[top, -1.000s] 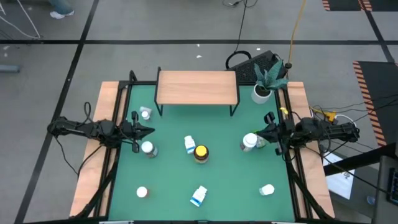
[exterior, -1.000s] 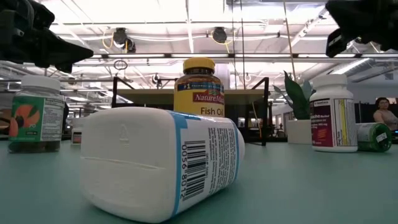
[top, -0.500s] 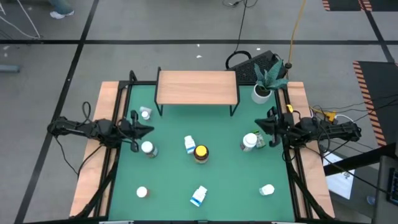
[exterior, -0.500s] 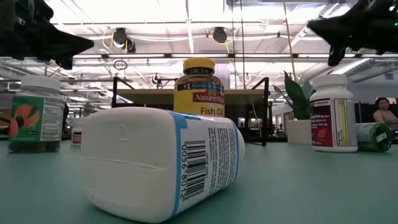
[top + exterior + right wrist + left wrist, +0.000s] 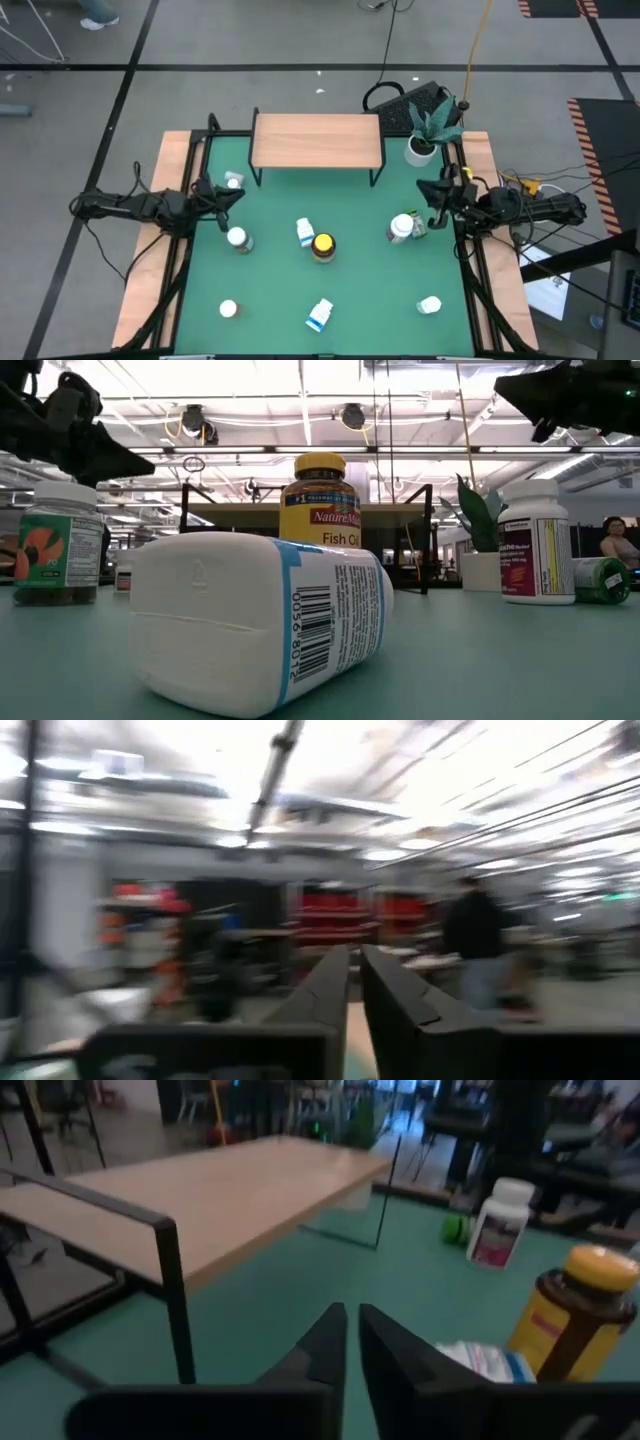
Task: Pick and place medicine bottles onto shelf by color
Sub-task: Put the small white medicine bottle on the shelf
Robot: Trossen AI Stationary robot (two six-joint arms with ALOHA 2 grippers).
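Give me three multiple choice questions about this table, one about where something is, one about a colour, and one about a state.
1. Where is the plant pot?
A. beside the shelf's right end
B. on the shelf
C. at the mat's near edge

2. What colour is the fish oil bottle's lid?
A. white
B. yellow
C. green

3. How is the shelf top?
A. full of bottles
B. holding one bottle
C. bare

Answers: 1 A, the pot stands by the shelf's right legs. 2 B, the low view shows a yellow cap. 3 C, only wood shows from above.
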